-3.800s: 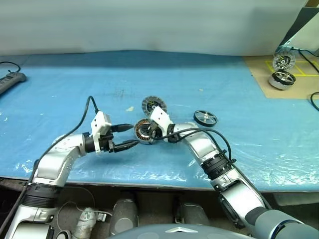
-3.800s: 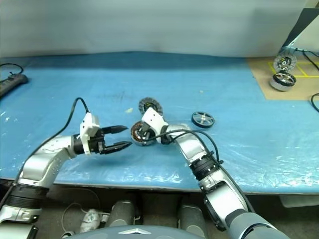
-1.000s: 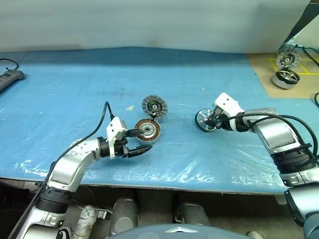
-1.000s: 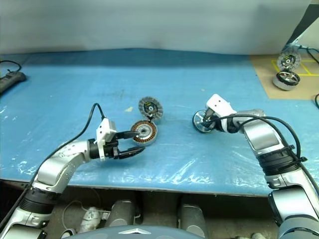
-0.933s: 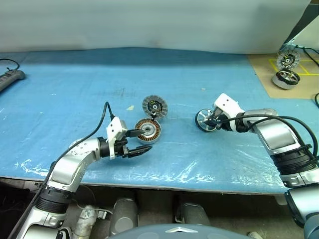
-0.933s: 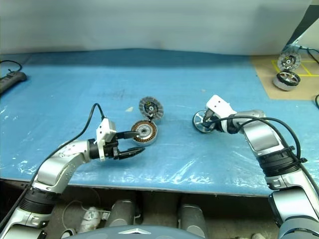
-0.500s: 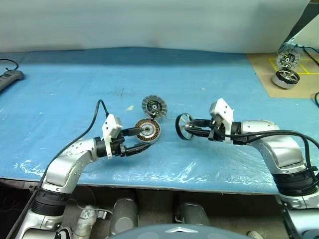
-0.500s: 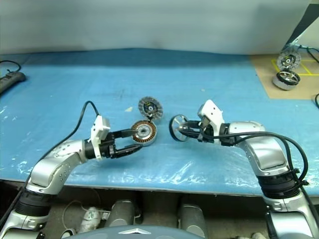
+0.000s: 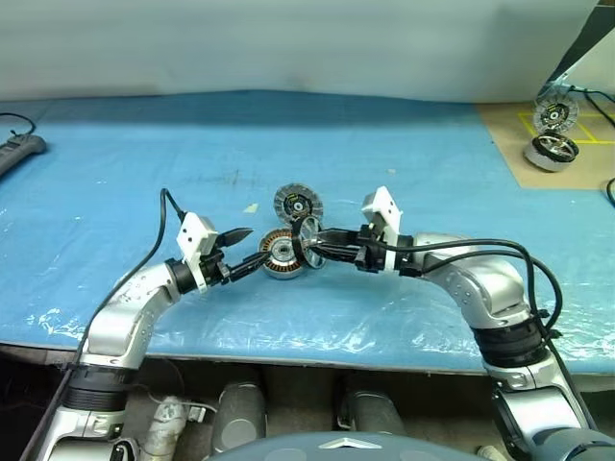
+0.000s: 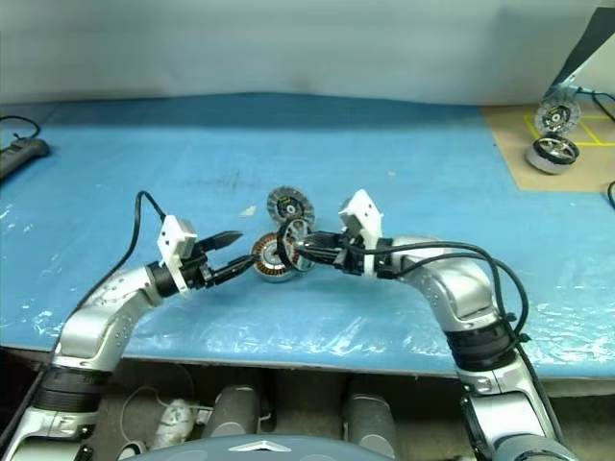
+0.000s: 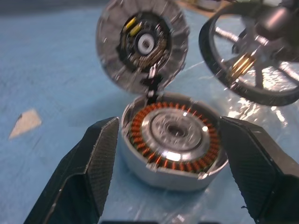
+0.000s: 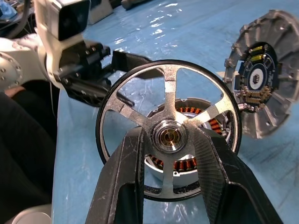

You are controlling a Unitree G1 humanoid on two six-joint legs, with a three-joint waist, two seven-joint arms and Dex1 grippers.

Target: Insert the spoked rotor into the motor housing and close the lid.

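Note:
The motor housing (image 9: 282, 256) sits open on the blue sheet, its copper windings (image 11: 174, 140) facing up. Its ribbed lid (image 9: 296, 205) stands tipped back behind it, joined at the rim. My right gripper (image 12: 168, 135) is shut on the hub of the spoked rotor (image 12: 170, 70). It holds the rotor (image 9: 309, 233) on edge, close over the housing's right side. My left gripper (image 9: 245, 252) is open just left of the housing. Its two fingers (image 11: 93, 168) reach toward the housing's sides and grip nothing.
A black power strip (image 9: 19, 154) lies at the far left edge. A brown board at the far right carries another motor unit (image 9: 548, 149). A small pale scrap (image 9: 250, 207) lies left of the lid. The table's front edge runs just below both arms.
My right arm has carried the rotor left, from the sheet's right side to just over the housing, and turned it on edge. My left gripper has drawn back a little to the left, still open.

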